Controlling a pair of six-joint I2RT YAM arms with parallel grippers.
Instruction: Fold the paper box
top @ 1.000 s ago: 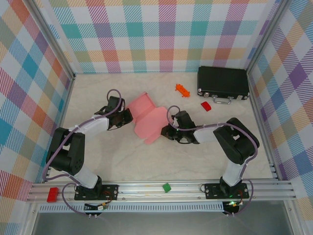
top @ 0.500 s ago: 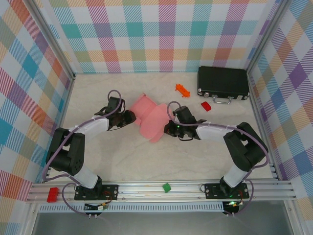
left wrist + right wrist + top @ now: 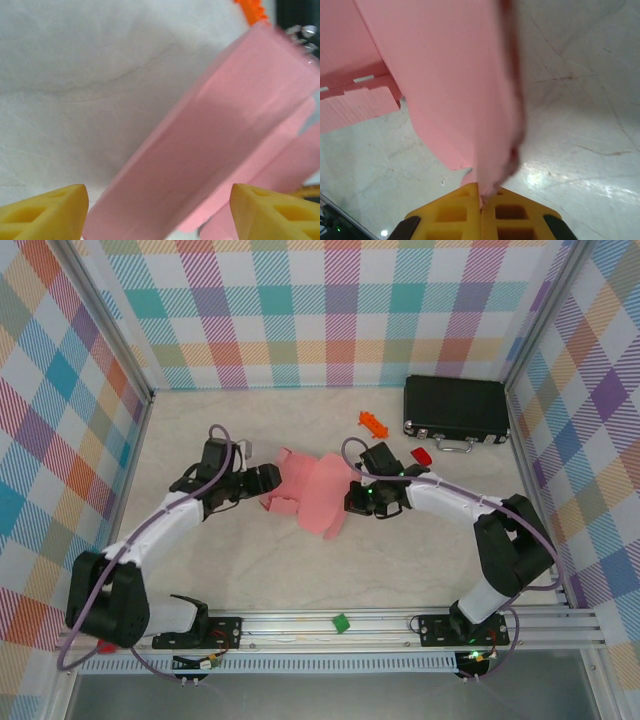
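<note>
Now R hand (image 3: 481, 199) pinches paper box (image 3: 318, 483) edge; L hand (image 3: 157, 212) spread astride opposite edge, prob. not touching; open table (image 3: 300, 570) nearside.

Table: pale marbled top (image 3: 250, 570), plaid walls (image 3: 320, 320) on 3 sides. Black hard case (image 3: 456, 408) lies flat in the far right corner, handle toward the near edge. 1 orange piece (image 3: 372, 423) near its left end. 1 red piece (image 3: 421, 455) just beside the handle. 1 green block (image 3: 341, 622) on the near-edge rail (image 3: 300, 625).

Paper box (image 3: 312, 490) btwn left gripper (image 3: 270, 480), right gripper (image 3: 351, 504).
</note>
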